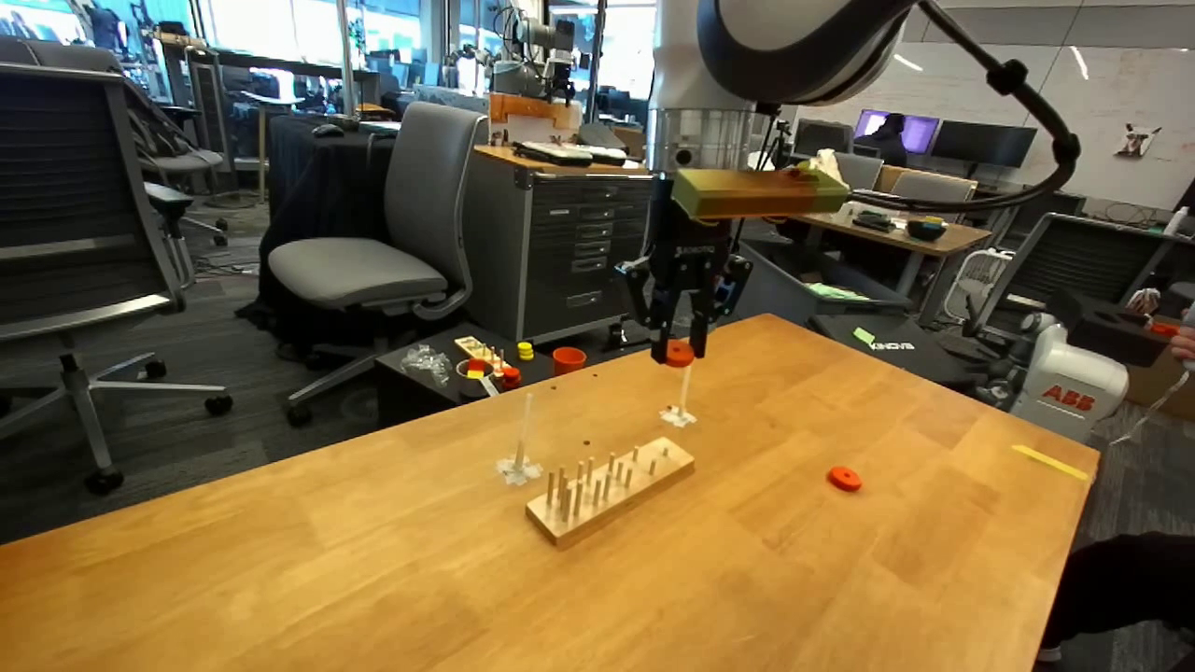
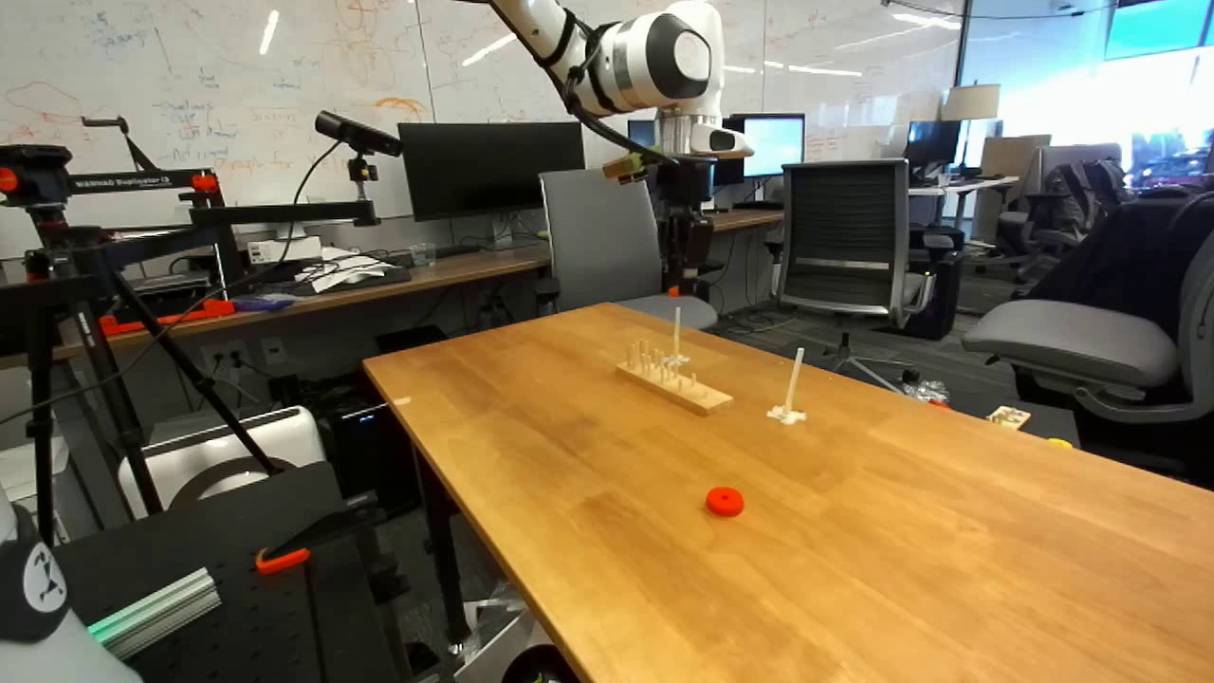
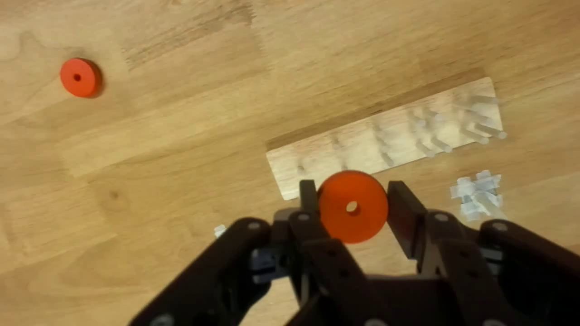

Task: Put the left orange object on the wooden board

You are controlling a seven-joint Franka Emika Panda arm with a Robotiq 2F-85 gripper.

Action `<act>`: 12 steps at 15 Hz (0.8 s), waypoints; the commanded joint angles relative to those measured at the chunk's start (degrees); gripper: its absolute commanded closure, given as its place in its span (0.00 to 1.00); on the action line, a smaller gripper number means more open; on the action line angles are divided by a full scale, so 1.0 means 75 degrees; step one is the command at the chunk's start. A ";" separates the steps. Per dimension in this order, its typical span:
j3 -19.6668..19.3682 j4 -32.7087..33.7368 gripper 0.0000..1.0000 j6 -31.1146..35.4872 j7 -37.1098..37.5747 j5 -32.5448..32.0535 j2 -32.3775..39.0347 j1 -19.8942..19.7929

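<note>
The orange disc (image 3: pixel 350 224) is up in the air above the table (image 3: pixel 158 149), its hole facing the wrist camera, and the pincer (image 3: pixel 353 201) points down and pinches it by the edges from both sides. Taking that disc as the hub of the clock in the wrist view, the wooden board (image 3: pixel 360 151) lies lower, on the table, running from about ten o'clock round to two, with a little of its edge covered by the disc. Its thin pegs (image 3: pixel 490 131) are tallest at the two o'clock end. A redder disc (image 3: pixel 80 78), also holed through the middle, lies flat on the table at ten o'clock, well apart from the board. At three o'clock a thin post (image 3: pixel 489 206) stands on the table with white tape (image 3: pixel 466 186) around its foot. In an exterior view a second post (image 1: pixel 686 387) stands near the board's short-peg end; whether the held disc is over it or merely in line with it is hard to tell. There, with the board as hub, the pincer hangs at one o'clock, the redder disc lies at three, and a yellow strip (image 1: pixel 1050 462) lies farther out at three, near the table's edge. Beyond the table are a grey chair (image 1: pixel 425 177) at eleven, a drawer cabinet (image 1: pixel 569 261) just before twelve, and a white ABB arm (image 1: pixel 1069 387) between two and three.
</note>
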 commanded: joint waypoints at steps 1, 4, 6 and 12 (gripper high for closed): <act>0.0050 0.0059 0.83 -0.0279 -0.0326 0.0171 0.0279 -0.0467; 0.0021 0.0417 0.83 -0.0547 -0.0743 0.0221 0.0656 -0.0824; -0.0001 0.0760 0.83 -0.0801 -0.0977 0.0215 0.0837 -0.0987; 0.0019 0.2128 0.83 -0.1906 -0.1589 0.0152 0.1282 -0.1249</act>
